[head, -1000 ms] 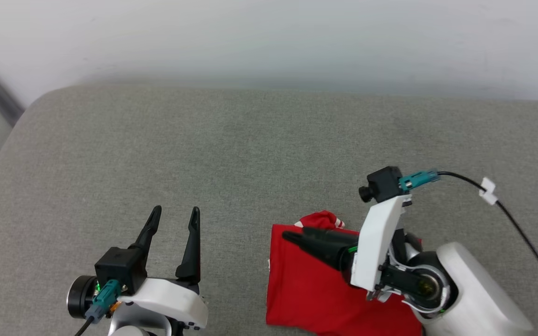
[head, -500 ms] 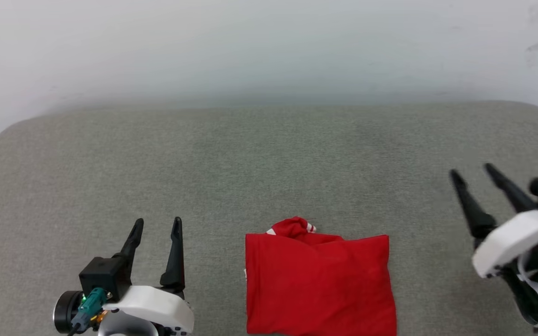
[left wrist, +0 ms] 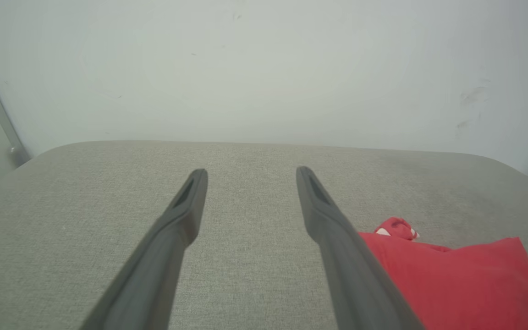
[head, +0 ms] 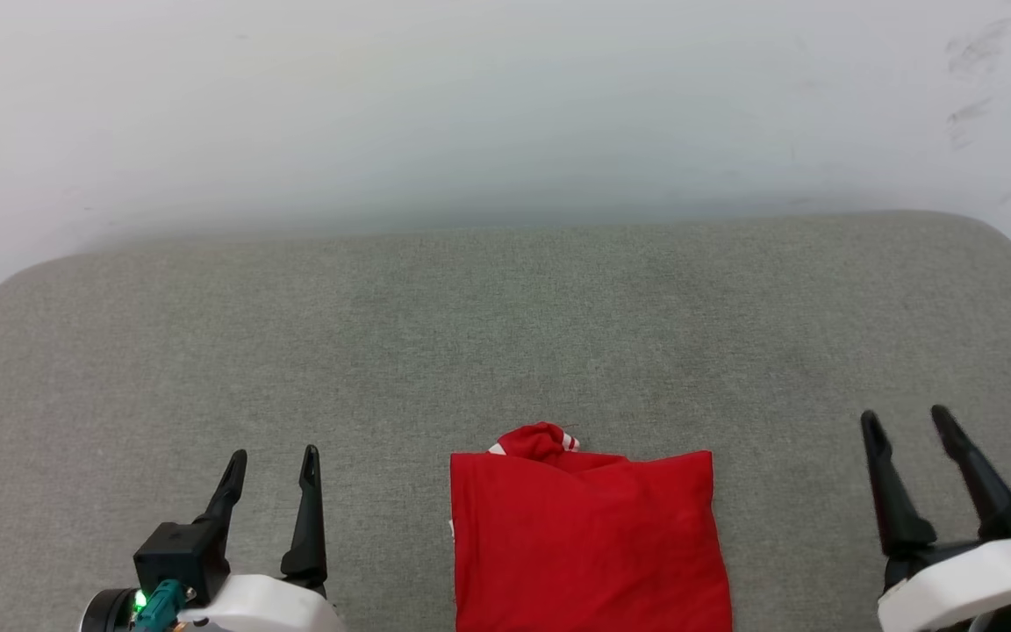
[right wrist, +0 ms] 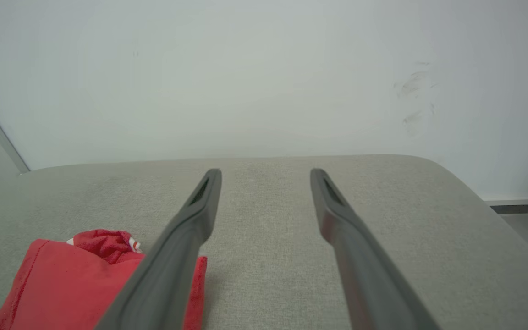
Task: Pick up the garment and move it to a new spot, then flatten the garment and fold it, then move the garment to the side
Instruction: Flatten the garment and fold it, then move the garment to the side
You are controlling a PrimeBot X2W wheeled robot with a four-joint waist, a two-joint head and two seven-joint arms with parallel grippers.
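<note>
Garment (head: 584, 544), a folded red jersey, is running off the bottom edge; left gripper (head: 274, 454) and right gripper (head: 903, 414) are gaping wide, empty.

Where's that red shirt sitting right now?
In the head view the folded red shirt lies on the grey cushion at the bottom centre, between the left end effector and the right end effector, touching neither.

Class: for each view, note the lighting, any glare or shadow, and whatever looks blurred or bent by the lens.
Head view: flat, even light, no glare, garment crisp, right tool slightly soft. Left wrist view: left tool blurs toward the bottom edge. Right wrist view: cushion edge bows with the wide lens; faint shadow beside the garment.
</note>
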